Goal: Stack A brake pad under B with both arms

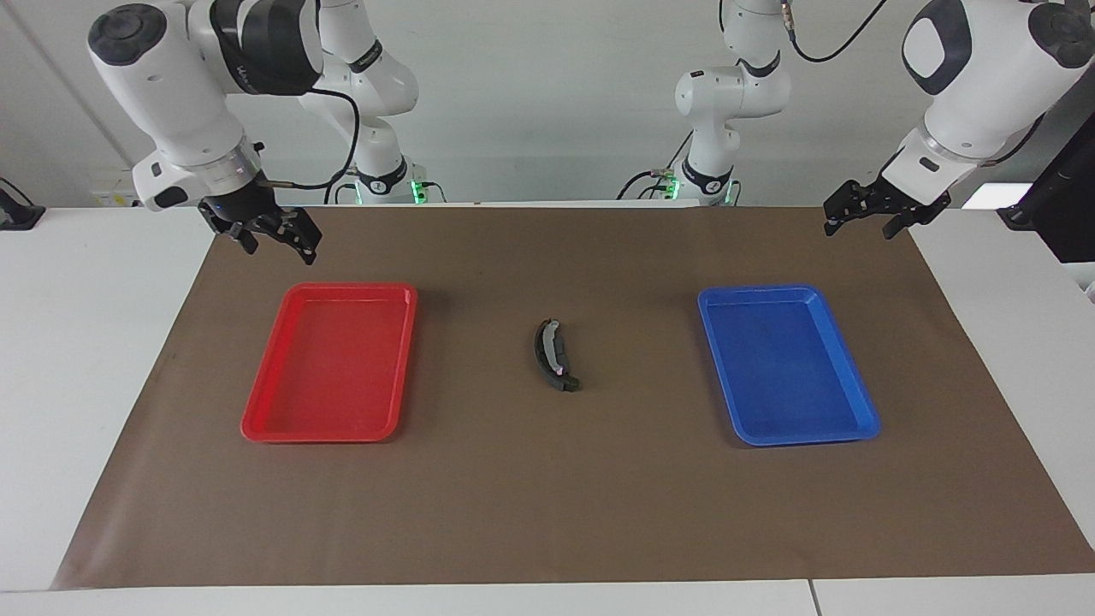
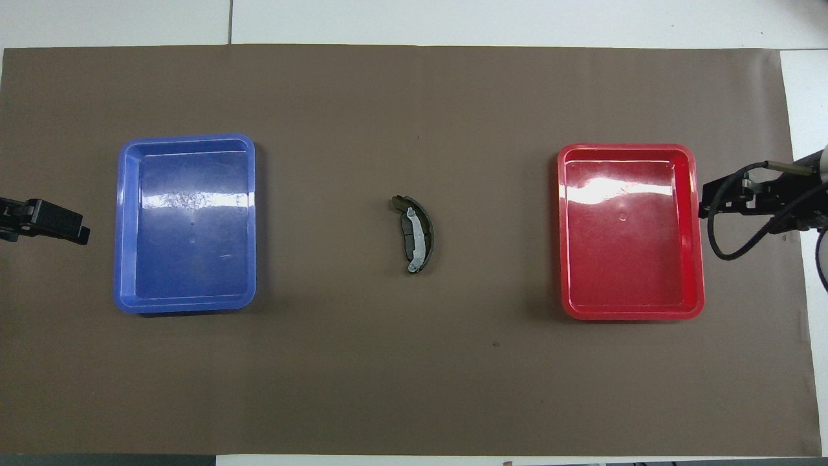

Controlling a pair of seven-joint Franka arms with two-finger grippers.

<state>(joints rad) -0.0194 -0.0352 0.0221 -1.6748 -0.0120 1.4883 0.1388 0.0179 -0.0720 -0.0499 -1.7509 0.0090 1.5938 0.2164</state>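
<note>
The black crescent piece B [image 1: 546,359] lies in the middle of the brown mat, its pale grey strip [image 2: 419,241] facing up. The short dark grey A brake pad [image 2: 407,237] lies under it and shows only along B's inner curve, on the side toward the left arm's end. My left gripper [image 1: 860,221] is open and empty, up in the air over the mat's edge beside the blue tray [image 1: 855,402]; it also shows in the overhead view [image 2: 45,221]. My right gripper [image 1: 275,238] is open and empty, raised beside the red tray [image 1: 265,411]; the overhead view [image 2: 728,197] shows it too.
The blue tray [image 2: 129,213] sits toward the left arm's end and the red tray [image 2: 693,226] toward the right arm's end, with nothing in either. The brown mat [image 2: 414,375] covers most of the white table.
</note>
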